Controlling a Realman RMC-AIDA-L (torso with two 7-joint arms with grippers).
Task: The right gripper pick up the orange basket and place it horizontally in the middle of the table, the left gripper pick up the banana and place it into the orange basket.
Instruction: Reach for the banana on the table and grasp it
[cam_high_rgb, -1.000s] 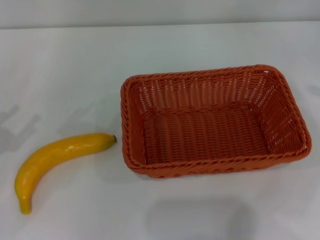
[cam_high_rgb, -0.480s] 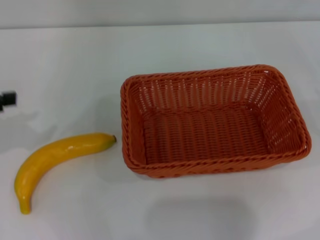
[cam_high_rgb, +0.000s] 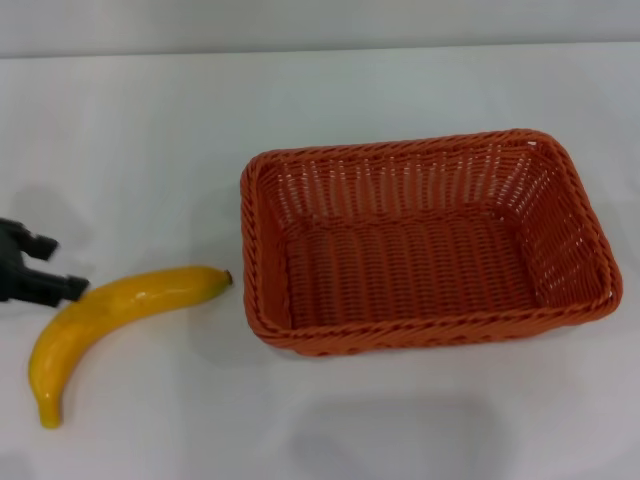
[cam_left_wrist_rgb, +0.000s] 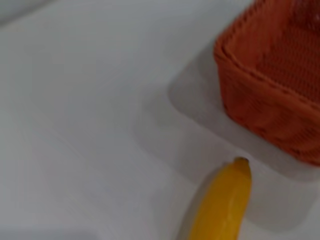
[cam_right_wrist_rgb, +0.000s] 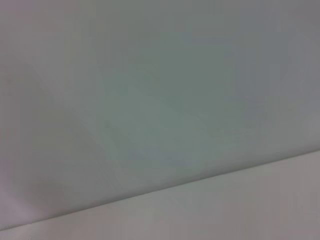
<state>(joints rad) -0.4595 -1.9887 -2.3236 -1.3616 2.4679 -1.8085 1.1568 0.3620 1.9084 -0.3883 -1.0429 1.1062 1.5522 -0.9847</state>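
Glossy yellow banana (cam_high_rgb: 112, 313), curved with a small dark tip, lies on the white table (cam_high_rgb: 150, 130) just left of the orange basket (cam_high_rgb: 420, 240), not touching it. Left gripper (cam_high_rgb: 45, 268) sits at the banana's upper side, fingers apart. Right gripper's out of view.

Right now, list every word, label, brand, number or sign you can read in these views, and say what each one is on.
None: no view shows any readable text.
The orange basket is plain weave, with no tag or label.
The banana carries no sticker.
The table is bare white, without markings.
The left tool, at the head view's left edge beside the banana, shows no lettering.
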